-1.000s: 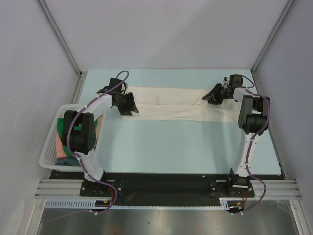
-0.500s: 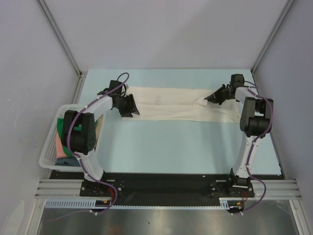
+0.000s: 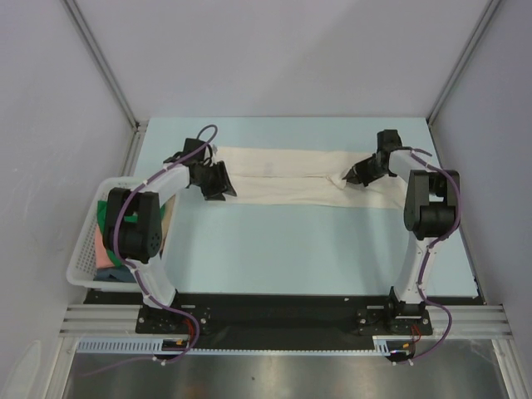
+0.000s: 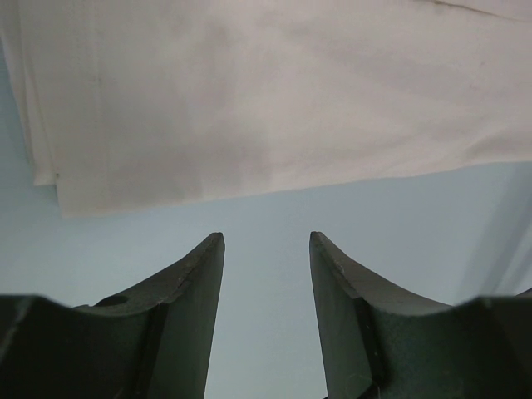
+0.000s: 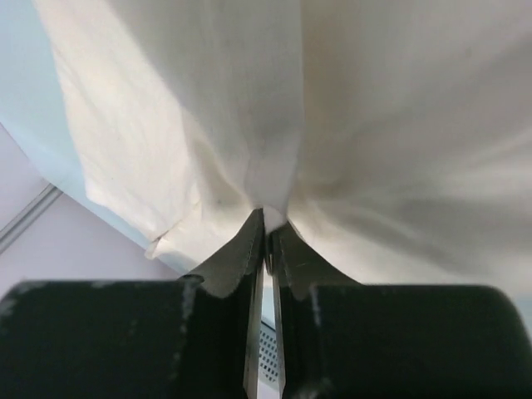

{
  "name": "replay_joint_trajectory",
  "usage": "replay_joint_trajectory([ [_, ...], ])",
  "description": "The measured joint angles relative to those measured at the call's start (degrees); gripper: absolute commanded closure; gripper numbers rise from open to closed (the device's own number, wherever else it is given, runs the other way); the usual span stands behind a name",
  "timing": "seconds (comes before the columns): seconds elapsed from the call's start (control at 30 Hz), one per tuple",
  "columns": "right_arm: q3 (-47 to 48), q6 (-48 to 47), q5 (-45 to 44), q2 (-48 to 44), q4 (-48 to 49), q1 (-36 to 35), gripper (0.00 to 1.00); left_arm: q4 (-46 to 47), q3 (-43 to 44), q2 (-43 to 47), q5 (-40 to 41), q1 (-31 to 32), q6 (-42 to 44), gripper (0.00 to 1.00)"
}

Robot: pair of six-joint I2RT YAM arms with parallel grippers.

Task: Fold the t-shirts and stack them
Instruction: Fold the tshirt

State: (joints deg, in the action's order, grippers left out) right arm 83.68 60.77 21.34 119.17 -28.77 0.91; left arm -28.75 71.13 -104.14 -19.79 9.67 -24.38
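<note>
The t-shirt (image 3: 283,176) is matt cream cloth, finely woven and softly creased. The table (image 3: 291,249) looks smooth and matt. The left gripper (image 4: 266,243) is dull black plastic; the basket (image 3: 82,251) is white plastic.

Readable text: none that I can make out.
Labels, brands, numbers, signs: none legible in my views.

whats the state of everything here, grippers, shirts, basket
cream shirt, laid in a long band across the far side of the table, one ridge pinched up
left gripper, open, empty, just short of the cream shirt's near edge
right gripper, shut on the cream shirt
basket, upright at the left edge, holding shirts
green shirt, bunched in the basket
pink shirt, bunched in the basket
</note>
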Motion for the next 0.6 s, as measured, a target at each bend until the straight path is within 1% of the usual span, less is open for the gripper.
replay_joint_trajectory([
  [0.2, -2.4, 1.1, -5.4, -4.9, -1.5, -0.4, 0.85, 0.4, -0.6, 0.0, -0.5, -0.5, 0.0, 0.48],
  [0.47, -5.3, 1.6, -9.1, -6.3, -3.1, -0.6, 0.83, 0.4, -0.9, 0.0, -1.6, -0.9, 0.0, 0.48],
  [0.5, -5.8, 1.7, -9.6, -6.6, -3.1, -0.7, 0.81, 0.4, -0.9, 0.0, -1.6, -0.9, 0.0, 0.48],
  [0.53, -6.1, 1.8, -9.8, -6.9, -3.2, -1.0, 0.75, 0.4, -0.9, 0.0, -1.6, -0.9, 0.0, 0.48],
  [0.57, -6.4, 1.9, -10.1, -7.3, -3.3, -1.3, 0.66, 0.4, -0.9, 0.0, -1.7, -0.9, 0.0, 0.48],
  [0.6, -6.7, 1.9, -10.3, -7.8, -3.4, -1.7, 0.61, 0.4, -0.9, 0.0, -1.7, -0.9, 0.0, 0.48],
])
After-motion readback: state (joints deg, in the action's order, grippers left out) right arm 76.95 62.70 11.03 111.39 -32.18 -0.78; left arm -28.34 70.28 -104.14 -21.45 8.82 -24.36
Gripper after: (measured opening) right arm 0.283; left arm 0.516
